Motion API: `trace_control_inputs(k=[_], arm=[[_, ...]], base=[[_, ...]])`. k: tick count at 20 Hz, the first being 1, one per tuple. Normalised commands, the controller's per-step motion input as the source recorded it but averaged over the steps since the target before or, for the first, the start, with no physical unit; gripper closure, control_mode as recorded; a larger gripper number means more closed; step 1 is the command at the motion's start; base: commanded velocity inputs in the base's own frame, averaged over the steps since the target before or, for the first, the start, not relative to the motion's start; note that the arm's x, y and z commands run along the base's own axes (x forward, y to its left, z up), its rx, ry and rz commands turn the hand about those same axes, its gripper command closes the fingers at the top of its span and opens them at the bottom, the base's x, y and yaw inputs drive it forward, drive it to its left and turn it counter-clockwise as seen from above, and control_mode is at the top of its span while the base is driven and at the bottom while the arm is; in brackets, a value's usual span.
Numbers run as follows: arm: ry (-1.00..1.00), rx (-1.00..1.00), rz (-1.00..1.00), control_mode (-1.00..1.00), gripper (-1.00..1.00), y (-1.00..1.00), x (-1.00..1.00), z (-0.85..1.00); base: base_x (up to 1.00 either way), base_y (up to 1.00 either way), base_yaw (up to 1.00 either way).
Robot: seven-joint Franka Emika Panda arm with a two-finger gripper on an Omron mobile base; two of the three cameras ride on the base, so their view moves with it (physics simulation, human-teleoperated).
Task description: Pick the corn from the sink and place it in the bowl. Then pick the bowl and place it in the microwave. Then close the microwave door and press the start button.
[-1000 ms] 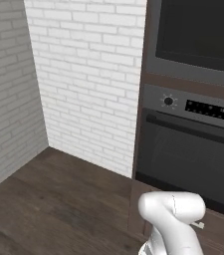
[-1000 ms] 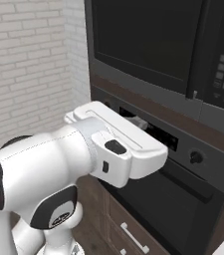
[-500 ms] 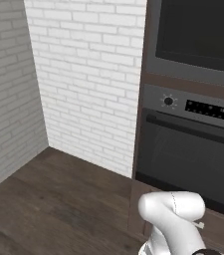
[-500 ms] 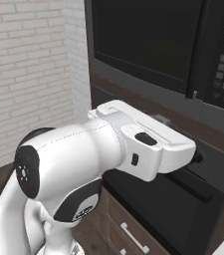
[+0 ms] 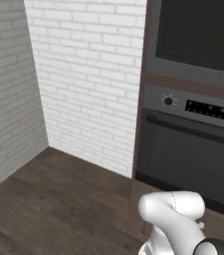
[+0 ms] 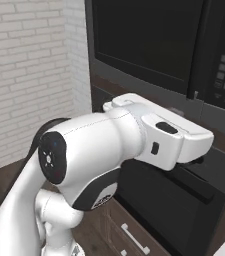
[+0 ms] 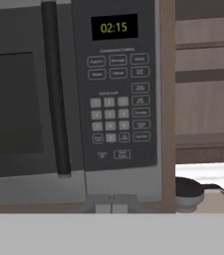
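White-painted brick wall runs along the left side and meets a second brick wall at an inside corner. Dark brown wood-plank floor extends from that corner to the tall cabinet column. Brown wood cabinet frame edges the column. A dark built-in oven with round knob and horizontal bar handle sits low in it. Below, a brown drawer front with a pale handle. In the hand view, brown wood shelving stands at right above a pale bench. Lighting is even and diffuse.
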Motion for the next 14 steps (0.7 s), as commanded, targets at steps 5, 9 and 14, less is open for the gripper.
trace_control_inputs(k=[5,9,14], arm=[[0.0,0.0,0.0,-1.0,1.0,-0.23,0.18,0.0],[0.0,0.0,0.0,-1.0,1.0,-0.3,0.19,0.0],[0.0,0.0,0.0,-1.0,1.0,-0.27,0.17,0.0]], base=[[0.0,0.0,0.0],[0.0,0.0,0.0],[0.0,0.0,0.0]])
